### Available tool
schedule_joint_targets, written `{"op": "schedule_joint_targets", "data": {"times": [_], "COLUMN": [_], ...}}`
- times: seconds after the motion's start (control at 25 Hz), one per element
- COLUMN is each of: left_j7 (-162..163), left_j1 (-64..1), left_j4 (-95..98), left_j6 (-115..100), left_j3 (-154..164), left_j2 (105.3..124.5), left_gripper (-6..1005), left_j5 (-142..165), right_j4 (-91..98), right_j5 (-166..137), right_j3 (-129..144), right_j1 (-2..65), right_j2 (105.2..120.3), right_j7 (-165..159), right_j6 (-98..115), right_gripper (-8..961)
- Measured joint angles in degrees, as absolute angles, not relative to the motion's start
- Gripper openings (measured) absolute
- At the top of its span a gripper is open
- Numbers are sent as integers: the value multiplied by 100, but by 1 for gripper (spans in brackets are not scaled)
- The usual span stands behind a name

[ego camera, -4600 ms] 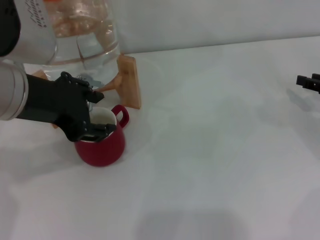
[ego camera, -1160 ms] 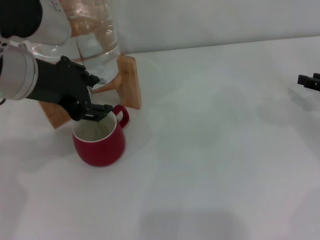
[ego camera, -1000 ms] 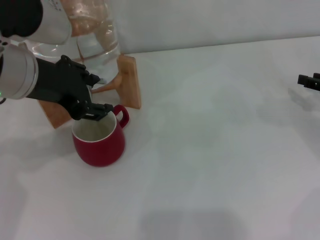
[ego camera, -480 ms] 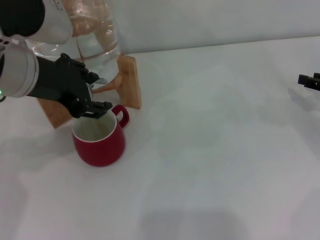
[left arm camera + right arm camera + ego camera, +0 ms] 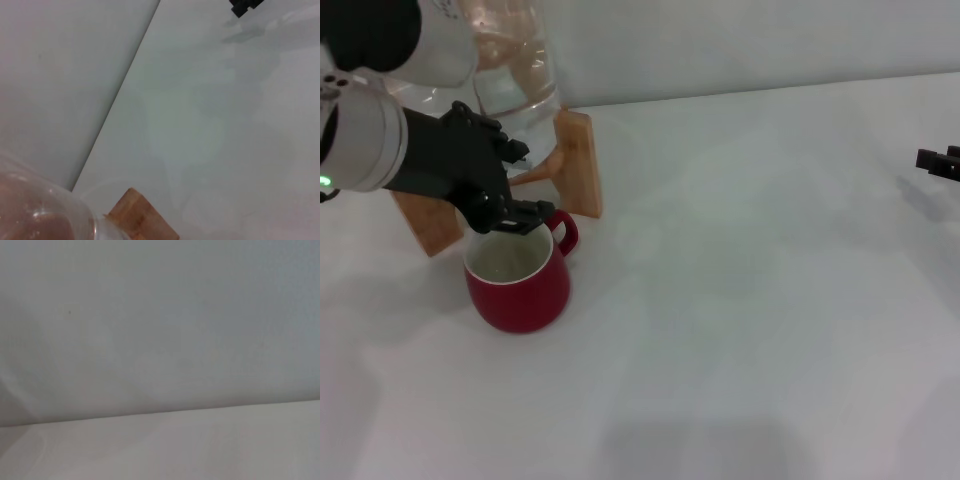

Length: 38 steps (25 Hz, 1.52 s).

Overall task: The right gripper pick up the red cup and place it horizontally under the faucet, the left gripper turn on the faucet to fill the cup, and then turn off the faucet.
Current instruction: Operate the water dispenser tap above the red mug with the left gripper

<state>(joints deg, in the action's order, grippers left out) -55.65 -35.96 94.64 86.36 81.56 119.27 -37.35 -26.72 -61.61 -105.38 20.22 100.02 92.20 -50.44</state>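
The red cup (image 5: 518, 283) stands upright on the white table, its white inside showing and its loop handle turned toward the wooden stand. My left gripper (image 5: 516, 196) hangs just above the cup's far rim, right in front of the base of the glass water jar (image 5: 510, 60). The faucet is hidden behind this gripper. Only the black tip of my right gripper (image 5: 938, 162) shows, parked at the table's far right edge; it also appears far off as the right gripper (image 5: 245, 6) in the left wrist view.
A wooden stand (image 5: 578, 162) holds the jar at the back left. The left wrist view shows part of the jar (image 5: 40, 215) and of the wooden stand (image 5: 142, 222). A grey wall runs behind the table. The right wrist view shows only wall and table.
My left gripper has shifted back toward the jar. The cup and the right arm have not moved.
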Motion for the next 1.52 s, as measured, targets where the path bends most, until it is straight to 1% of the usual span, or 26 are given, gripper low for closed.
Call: {"op": "schedule_joint_targets", "data": {"times": [0.72, 1.04, 1.52], "left_j7": [-5516, -5421, -5344], "left_j1": [-3647, -3394, -3282], "left_j4": [9591, 9831, 9857], "left_j6": [8672, 9031, 8993], "left_j3": [8411, 8480, 8386], "left_j2": [11929, 11935, 11935], "left_gripper": [663, 664, 663], "left_j5": [-3849, -3914, -3627], "right_j4": [-2649, -2599, -2599], "right_j5": [-6161, -6153, -6181], "right_j3": [-10538, -10553, -10626], "right_j1": [2021, 2022, 2048], "right_j2": [10002, 9998, 10012], "right_j7": [9220, 9220, 9220], "right_j6": [-5045, -5038, -5036], "right_gripper": [547, 547, 547]}}
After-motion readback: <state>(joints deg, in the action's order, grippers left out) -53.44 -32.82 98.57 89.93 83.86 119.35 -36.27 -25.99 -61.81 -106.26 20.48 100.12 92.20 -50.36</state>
